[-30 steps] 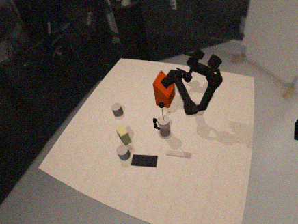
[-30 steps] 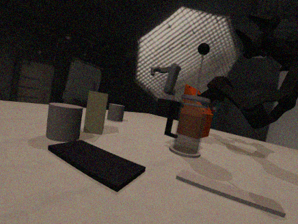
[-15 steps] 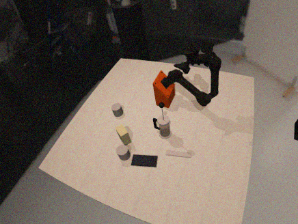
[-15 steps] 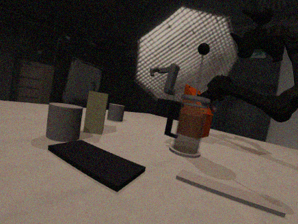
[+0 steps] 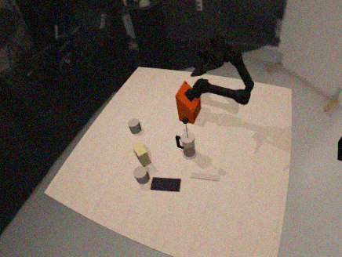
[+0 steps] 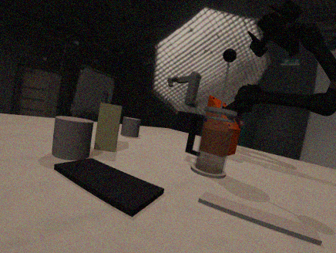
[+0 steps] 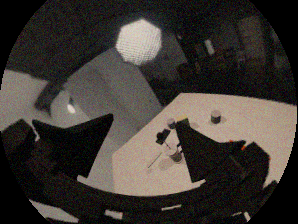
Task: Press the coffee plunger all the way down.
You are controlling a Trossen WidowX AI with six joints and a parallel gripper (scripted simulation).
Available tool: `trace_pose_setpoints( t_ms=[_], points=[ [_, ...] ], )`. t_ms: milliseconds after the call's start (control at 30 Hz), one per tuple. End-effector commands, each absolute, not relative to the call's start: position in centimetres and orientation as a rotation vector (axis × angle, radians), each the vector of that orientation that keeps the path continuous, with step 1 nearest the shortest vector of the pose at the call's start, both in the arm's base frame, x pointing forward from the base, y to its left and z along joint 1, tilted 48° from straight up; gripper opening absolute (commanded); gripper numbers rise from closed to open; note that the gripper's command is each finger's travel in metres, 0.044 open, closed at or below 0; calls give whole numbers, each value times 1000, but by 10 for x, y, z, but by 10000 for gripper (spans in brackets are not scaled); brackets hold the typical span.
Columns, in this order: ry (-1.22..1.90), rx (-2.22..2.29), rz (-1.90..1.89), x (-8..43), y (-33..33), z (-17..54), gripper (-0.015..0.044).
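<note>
Near the middle of the tabletop (image 5: pixel 235 204) stands the press (image 5: pixel 188 146), upright, dark handle (image 5: pixel 179 141) to one side, its rod rising to a black knob (image 5: pixel 185 120). An orange box (image 5: pixel 187 103) stands just behind it; from the exterior view that box covers the press's upper body, so I cannot see how far down the plunger sits.

My gripper (image 5: pixel 201 70) hangs high above the far edge of the tabletop, well apart from the press, fingers spread wide with nothing between them. From the top it is only a dark shape against a dark background. Through my wrist camera the fingers are black wedges, and the press between them is small but visible.

I can read no writing anywhere; a faint pale mark on the grey panel (image 6: pixel 290 62) in the exterior view is illegible.

Other things here: two grey cylinders (image 5: pixel 134 126) (image 5: pixel 141 175), a yellowish block (image 5: pixel 141 153), a black slab (image 5: pixel 165 184) and a thin pale strip (image 5: pixel 205 176). My arm (image 5: pixel 235 84) throws soft shadows across the pale tabletop. A grey floor surrounds it, the room beyond is dark and cluttered, and a lit octagonal panel (image 6: pixel 200 50) glows behind.
</note>
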State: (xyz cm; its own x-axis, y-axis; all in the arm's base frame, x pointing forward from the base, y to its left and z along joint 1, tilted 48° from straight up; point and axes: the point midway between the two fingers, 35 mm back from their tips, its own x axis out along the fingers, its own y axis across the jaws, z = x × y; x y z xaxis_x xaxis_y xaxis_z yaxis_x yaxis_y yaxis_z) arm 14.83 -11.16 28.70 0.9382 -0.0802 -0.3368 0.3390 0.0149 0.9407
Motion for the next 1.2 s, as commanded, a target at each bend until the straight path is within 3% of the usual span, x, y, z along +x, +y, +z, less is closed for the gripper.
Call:
trace_pose_setpoints(
  t_ms=[0, 600, 1167],
  points=[
    [444, 1128, 173, 202, -107, 247, 440],
    [405, 702, 667, 251, -64, 202, 440],
    [409, 701, 660, 247, -21, 160, 440]
  ],
)
